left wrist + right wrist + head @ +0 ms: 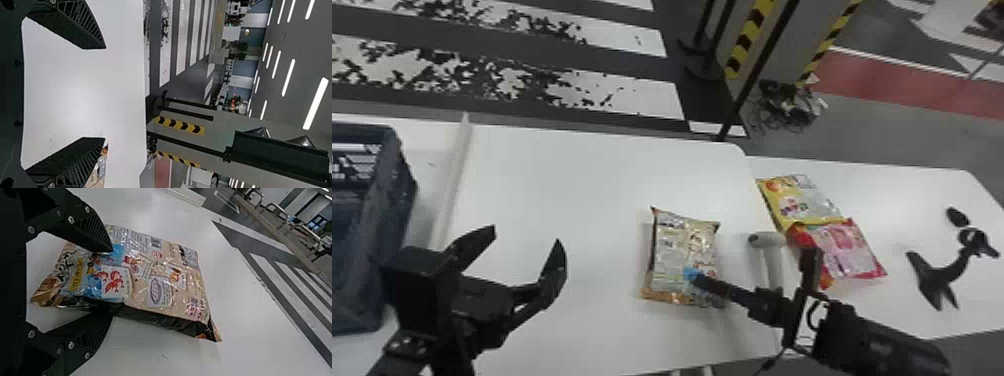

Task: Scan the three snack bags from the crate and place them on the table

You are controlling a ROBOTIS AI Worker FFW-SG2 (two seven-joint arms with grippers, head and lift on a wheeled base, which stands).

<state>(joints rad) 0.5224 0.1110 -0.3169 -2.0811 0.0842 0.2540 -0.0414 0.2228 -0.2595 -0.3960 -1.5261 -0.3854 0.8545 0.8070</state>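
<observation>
In the head view my left gripper (524, 237) stands open over the left of the table, with nothing between its fingers; in the left wrist view, the left gripper (102, 93) has bare white tabletop beyond its spread fingers. Mid-table, a beige snack bag (677, 255) is held at its near right corner by my right gripper (693, 280). Seen from the right wrist, the right gripper (112, 284) is shut on the beige bag (168, 262), one finger on its printed face and the other against its dark underside. A yellow bag (802, 200) and a pink bag (847, 247) lie together farther right.
A dark blue crate (387, 200) stands at the far left. The light grey scanner (768, 241) is between the beige bag and the other two, close to the right gripper. A black stand (944, 275) lies at the right of the white table (572, 165).
</observation>
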